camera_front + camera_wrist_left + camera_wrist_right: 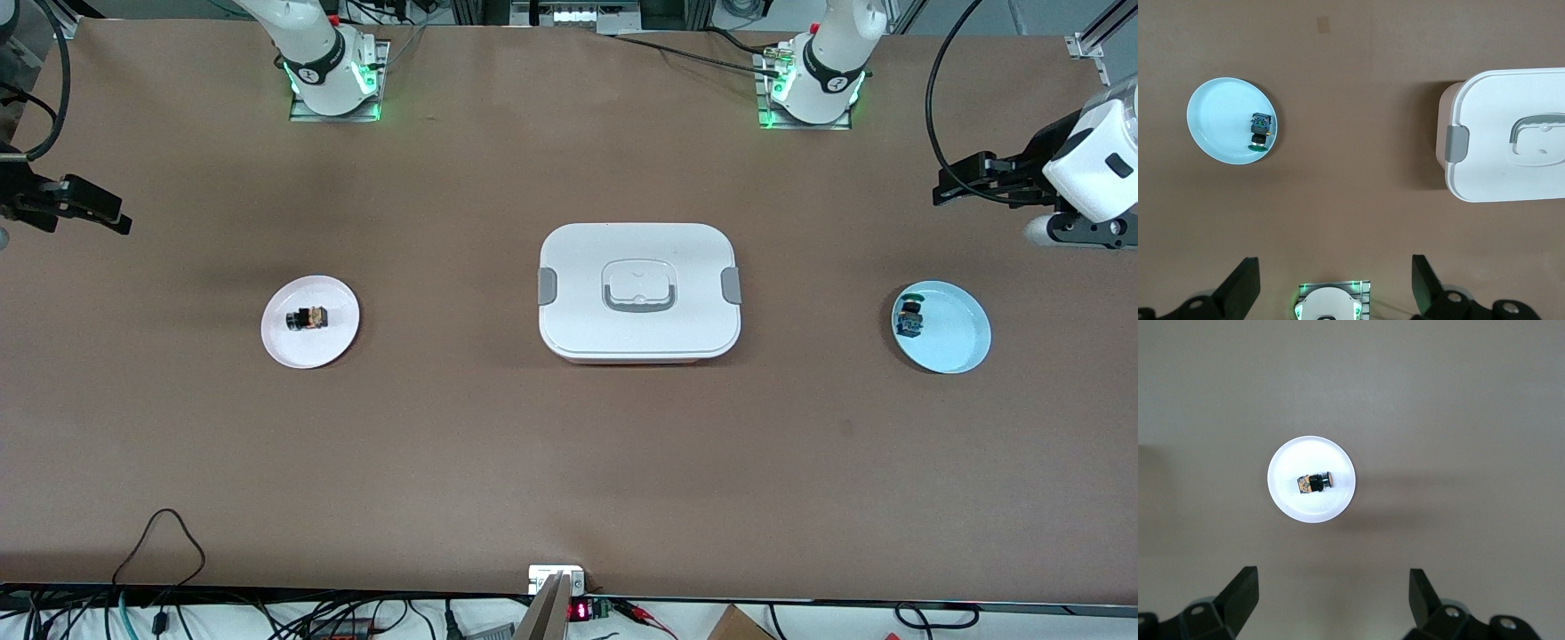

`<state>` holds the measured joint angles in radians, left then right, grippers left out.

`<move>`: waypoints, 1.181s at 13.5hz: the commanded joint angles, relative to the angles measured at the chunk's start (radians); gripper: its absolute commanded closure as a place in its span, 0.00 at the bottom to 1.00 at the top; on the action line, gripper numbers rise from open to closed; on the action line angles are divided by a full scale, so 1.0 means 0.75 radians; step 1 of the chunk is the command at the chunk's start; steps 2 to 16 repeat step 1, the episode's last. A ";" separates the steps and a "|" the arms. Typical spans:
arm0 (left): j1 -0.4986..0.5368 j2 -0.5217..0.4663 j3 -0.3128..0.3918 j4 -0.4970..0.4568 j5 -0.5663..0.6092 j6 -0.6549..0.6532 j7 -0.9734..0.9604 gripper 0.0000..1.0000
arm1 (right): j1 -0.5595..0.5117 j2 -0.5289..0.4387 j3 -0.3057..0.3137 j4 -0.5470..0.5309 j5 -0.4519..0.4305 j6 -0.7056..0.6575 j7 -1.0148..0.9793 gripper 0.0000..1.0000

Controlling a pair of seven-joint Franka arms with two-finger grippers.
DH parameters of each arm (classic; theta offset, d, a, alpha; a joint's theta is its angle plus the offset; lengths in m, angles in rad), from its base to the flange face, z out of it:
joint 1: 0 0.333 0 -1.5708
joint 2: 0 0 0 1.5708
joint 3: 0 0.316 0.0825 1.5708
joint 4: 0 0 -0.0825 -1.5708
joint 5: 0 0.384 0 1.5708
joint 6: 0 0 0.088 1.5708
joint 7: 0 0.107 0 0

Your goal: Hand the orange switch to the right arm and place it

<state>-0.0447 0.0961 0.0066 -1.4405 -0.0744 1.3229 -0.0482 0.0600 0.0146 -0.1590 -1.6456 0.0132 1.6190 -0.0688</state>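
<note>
Orange switch (308,318) lying on its side on glossy white plate (310,322) toward right arm's end of matte brown surface (569,444): fits either done or pending. Left claw (1331,280) and right claw (1331,597) both spread, holding nothing, parked high at the edges.
</note>
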 commanded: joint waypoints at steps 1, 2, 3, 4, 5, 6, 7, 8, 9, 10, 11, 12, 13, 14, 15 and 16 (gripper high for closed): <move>-0.004 0.003 -0.003 0.023 0.021 -0.009 0.019 0.00 | 0.006 -0.011 0.010 0.028 -0.020 -0.050 0.073 0.00; -0.004 0.003 -0.003 0.023 0.021 -0.009 0.019 0.00 | 0.006 -0.011 0.010 0.028 -0.020 -0.050 0.073 0.00; -0.004 0.003 -0.003 0.023 0.021 -0.009 0.019 0.00 | 0.006 -0.011 0.010 0.028 -0.020 -0.050 0.073 0.00; -0.004 0.003 -0.003 0.023 0.021 -0.009 0.019 0.00 | 0.006 -0.011 0.010 0.028 -0.020 -0.050 0.073 0.00; -0.004 0.003 -0.003 0.023 0.021 -0.009 0.019 0.00 | 0.006 -0.011 0.010 0.028 -0.020 -0.050 0.073 0.00; -0.004 0.003 -0.003 0.023 0.021 -0.009 0.019 0.00 | 0.006 -0.011 0.010 0.028 -0.020 -0.050 0.073 0.00; -0.004 0.003 -0.003 0.023 0.021 -0.009 0.019 0.00 | 0.006 -0.011 0.010 0.028 -0.020 -0.050 0.073 0.00; -0.004 0.003 -0.003 0.023 0.021 -0.009 0.019 0.00 | 0.006 -0.011 0.010 0.028 -0.020 -0.050 0.073 0.00; -0.004 0.003 -0.003 0.023 0.021 -0.009 0.019 0.00 | 0.006 -0.011 0.010 0.028 -0.020 -0.050 0.073 0.00; -0.004 0.003 -0.003 0.023 0.021 -0.009 0.019 0.00 | 0.006 -0.011 0.010 0.028 -0.020 -0.050 0.073 0.00; -0.004 0.003 -0.003 0.023 0.021 -0.009 0.019 0.00 | 0.006 -0.011 0.010 0.028 -0.020 -0.050 0.073 0.00; -0.004 0.003 -0.003 0.023 0.021 -0.009 0.019 0.00 | 0.006 -0.011 0.010 0.028 -0.020 -0.050 0.073 0.00; -0.004 0.003 -0.003 0.023 0.021 -0.009 0.019 0.00 | 0.006 -0.011 0.010 0.028 -0.020 -0.050 0.073 0.00; -0.004 0.003 -0.003 0.023 0.021 -0.009 0.019 0.00 | 0.006 -0.011 0.010 0.028 -0.020 -0.050 0.073 0.00; -0.004 0.003 -0.003 0.023 0.021 -0.009 0.019 0.00 | 0.006 -0.011 0.010 0.028 -0.020 -0.050 0.073 0.00; -0.004 0.003 -0.003 0.023 0.021 -0.009 0.019 0.00 | 0.006 -0.011 0.010 0.028 -0.020 -0.050 0.073 0.00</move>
